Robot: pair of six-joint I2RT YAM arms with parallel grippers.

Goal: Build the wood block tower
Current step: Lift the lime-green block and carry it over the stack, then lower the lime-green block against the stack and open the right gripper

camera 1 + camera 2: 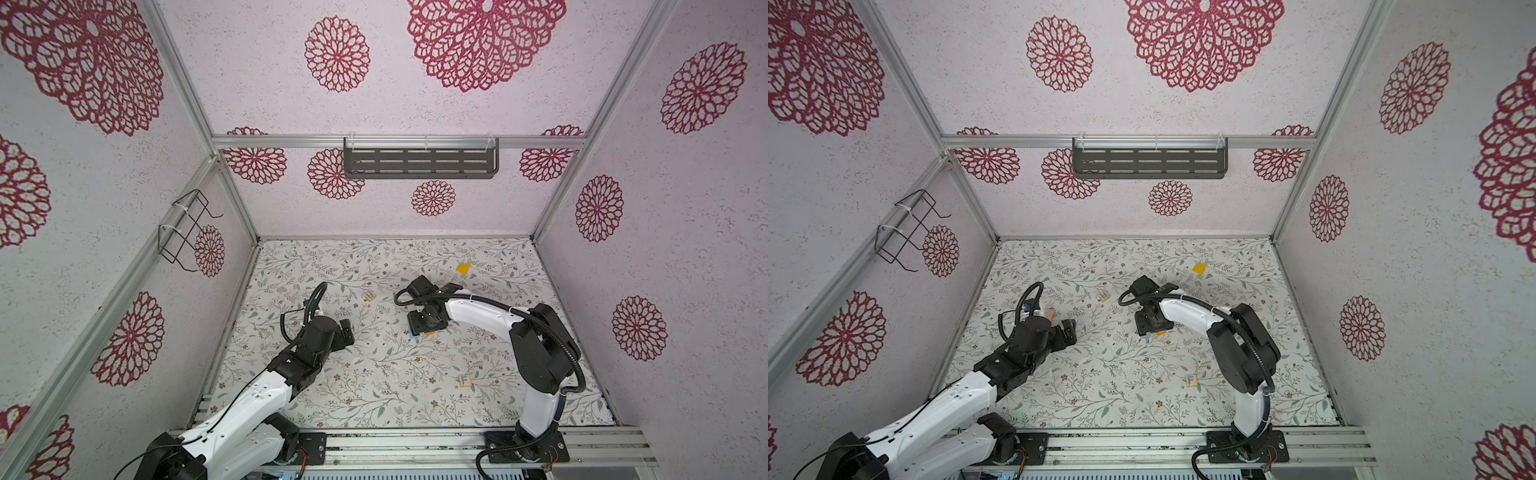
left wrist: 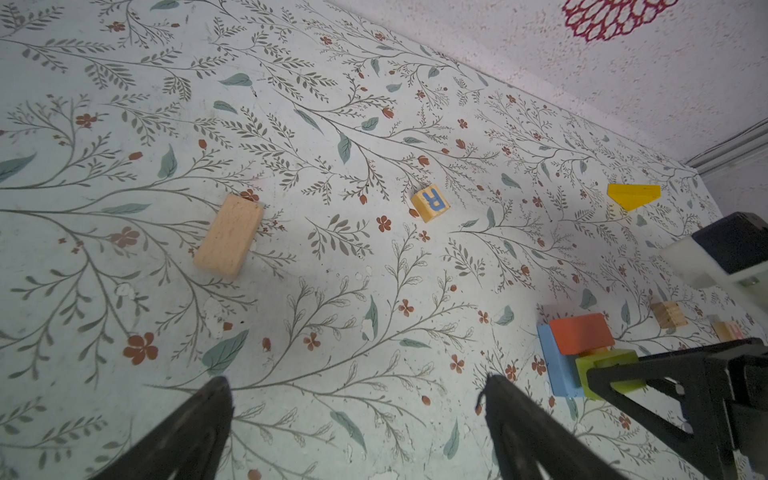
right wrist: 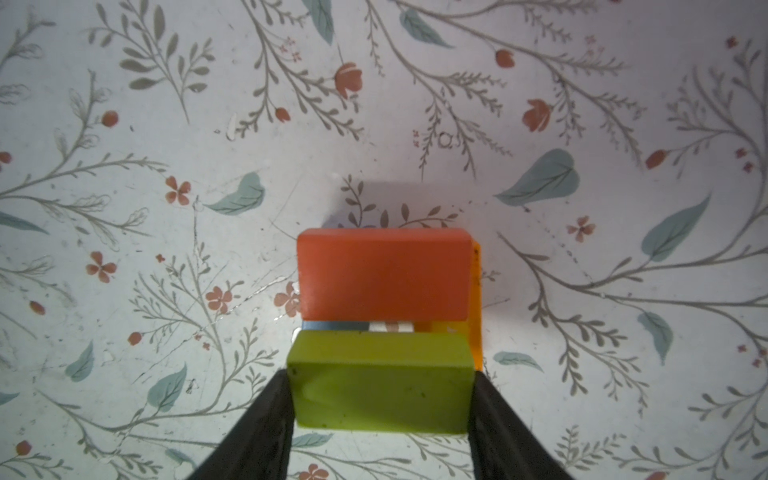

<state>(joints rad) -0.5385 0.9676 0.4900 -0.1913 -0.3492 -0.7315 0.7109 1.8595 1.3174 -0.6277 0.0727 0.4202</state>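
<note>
My right gripper (image 3: 382, 376) is clamped on the flat lime-green wooden block (image 3: 382, 395), holding it beside the flat red block (image 3: 384, 274) on the blue block (image 2: 557, 374) and orange block (image 3: 477, 299). The wood block tower (image 2: 582, 336), mid-table, looks about half built to me. My left gripper (image 2: 357, 395) hangs with its jaws apart. A tan wooden plank (image 2: 228, 235) at left and a yellow wedge (image 2: 633, 196) at far right wait on the floral-print tabletop (image 1: 374, 395), enclosed by medallion-papered walls (image 1: 415, 104).
</note>
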